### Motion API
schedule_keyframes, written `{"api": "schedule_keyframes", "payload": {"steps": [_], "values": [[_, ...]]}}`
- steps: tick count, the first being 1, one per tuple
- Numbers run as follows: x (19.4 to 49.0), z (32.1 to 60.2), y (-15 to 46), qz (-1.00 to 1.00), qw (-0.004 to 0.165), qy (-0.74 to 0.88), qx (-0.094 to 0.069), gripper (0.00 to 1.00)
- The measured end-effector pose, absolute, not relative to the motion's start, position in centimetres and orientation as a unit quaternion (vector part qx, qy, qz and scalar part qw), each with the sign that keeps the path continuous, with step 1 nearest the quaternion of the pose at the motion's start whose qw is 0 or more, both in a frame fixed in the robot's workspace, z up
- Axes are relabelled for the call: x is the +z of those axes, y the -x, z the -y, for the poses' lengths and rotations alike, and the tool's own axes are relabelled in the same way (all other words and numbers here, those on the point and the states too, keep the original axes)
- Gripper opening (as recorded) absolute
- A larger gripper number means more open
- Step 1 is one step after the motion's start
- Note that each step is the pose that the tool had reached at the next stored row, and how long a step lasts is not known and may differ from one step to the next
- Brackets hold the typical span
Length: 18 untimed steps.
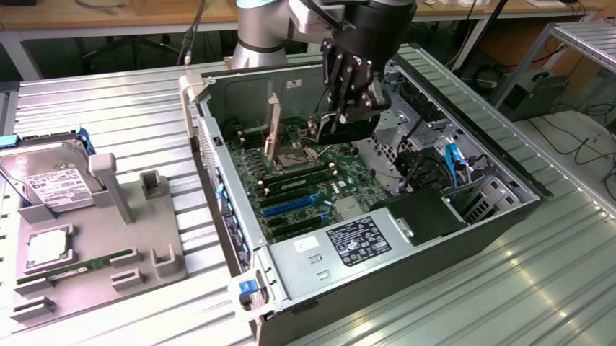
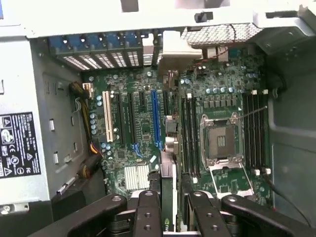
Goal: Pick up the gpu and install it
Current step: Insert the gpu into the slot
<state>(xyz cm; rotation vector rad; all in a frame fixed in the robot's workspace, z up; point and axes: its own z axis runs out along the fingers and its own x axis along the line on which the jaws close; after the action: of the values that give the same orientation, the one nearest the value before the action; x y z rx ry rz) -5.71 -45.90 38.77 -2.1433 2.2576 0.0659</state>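
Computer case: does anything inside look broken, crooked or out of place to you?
Nothing looks damaged or spilled. One oddity: the CPU socket on the motherboard stands open and empty, with no chip in it. The gpu is held edge-on in the gripper above the board, not seated in any slot.

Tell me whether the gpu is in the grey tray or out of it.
Out: the gpu stands on edge between the fingers, over the motherboard inside the computer case.
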Motion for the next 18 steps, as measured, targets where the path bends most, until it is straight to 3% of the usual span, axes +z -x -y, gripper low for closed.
{"api": "schedule_keyframes", "payload": {"steps": [18], "values": [[35.4,46.0,7.2,-0.705,0.013,0.709,0.021,0.26]]}}
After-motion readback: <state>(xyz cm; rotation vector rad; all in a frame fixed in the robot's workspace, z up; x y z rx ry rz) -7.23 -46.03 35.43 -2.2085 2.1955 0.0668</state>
